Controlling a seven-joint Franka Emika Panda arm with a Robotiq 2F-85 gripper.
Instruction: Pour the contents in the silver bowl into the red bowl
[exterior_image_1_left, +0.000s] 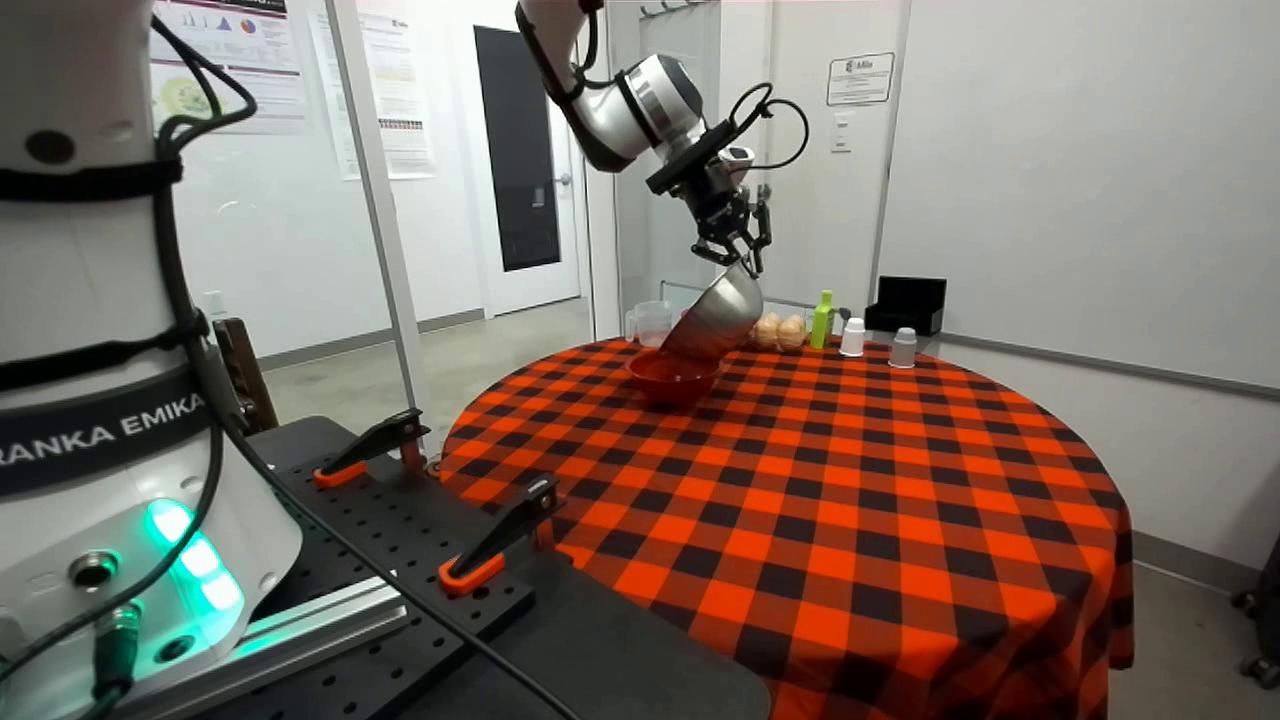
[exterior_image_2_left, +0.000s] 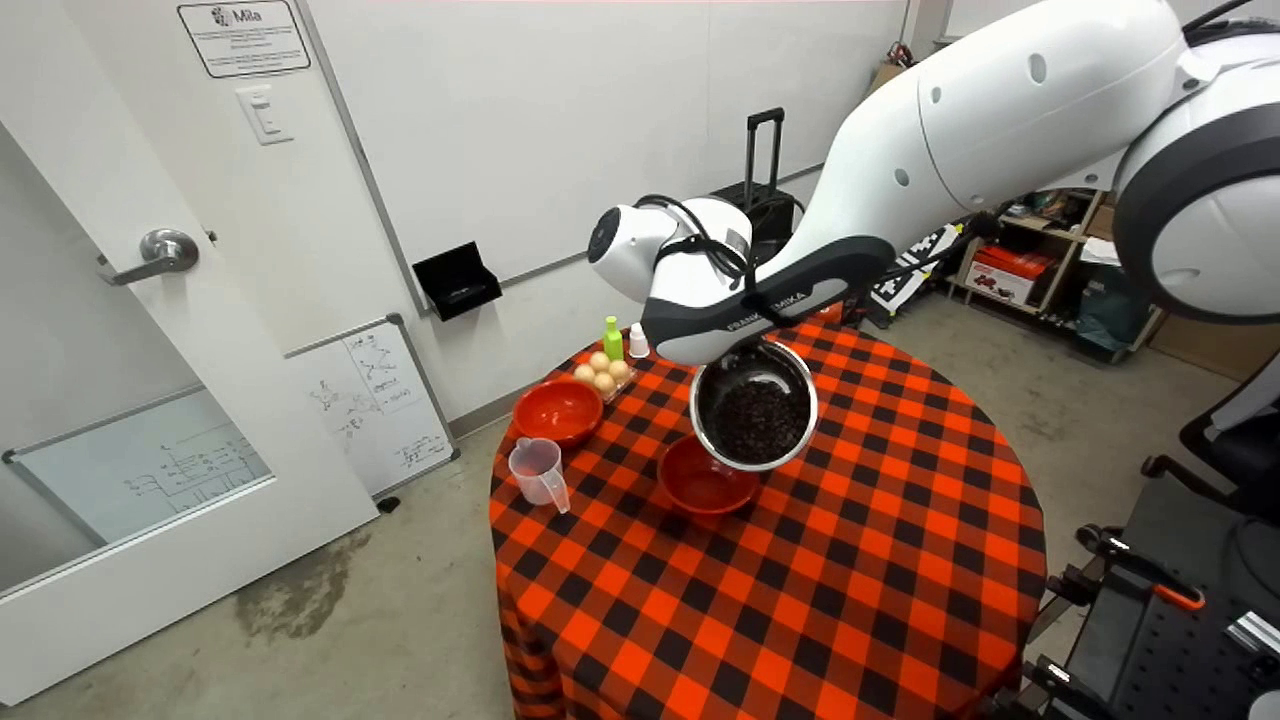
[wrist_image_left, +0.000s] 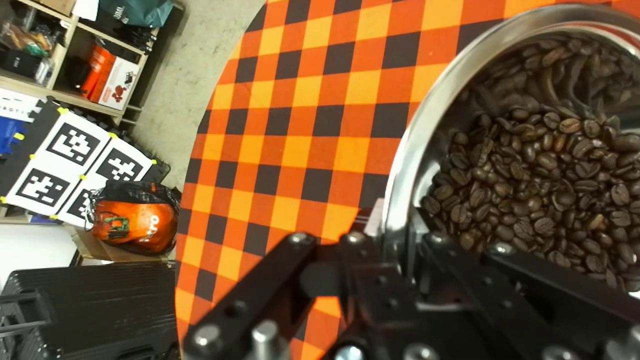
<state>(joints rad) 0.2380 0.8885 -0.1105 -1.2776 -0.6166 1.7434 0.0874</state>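
My gripper (exterior_image_1_left: 750, 266) is shut on the rim of the silver bowl (exterior_image_1_left: 728, 308). In the wrist view the fingertips (wrist_image_left: 397, 232) pinch the bowl's rim (wrist_image_left: 404, 160), one finger inside and one outside. The silver bowl is raised and tilted; dark coffee beans (wrist_image_left: 540, 195) lie in it. Its open side with the beans faces the camera in an exterior view (exterior_image_2_left: 699, 425). The red bowl (exterior_image_1_left: 672, 387) stands on the table just below the silver bowl's lower rim; it also shows in an exterior view (exterior_image_2_left: 680, 468). I cannot tell whether it holds beans.
Another red bowl (exterior_image_2_left: 558, 412) and a clear measuring cup (exterior_image_2_left: 540, 470) stand near the table's edge. Several eggs (exterior_image_1_left: 780, 332), a green bottle (exterior_image_1_left: 822, 322) and two white cups (exterior_image_1_left: 852, 338) are at the back. A checkered cloth (exterior_image_1_left: 800, 500) covers the round table.
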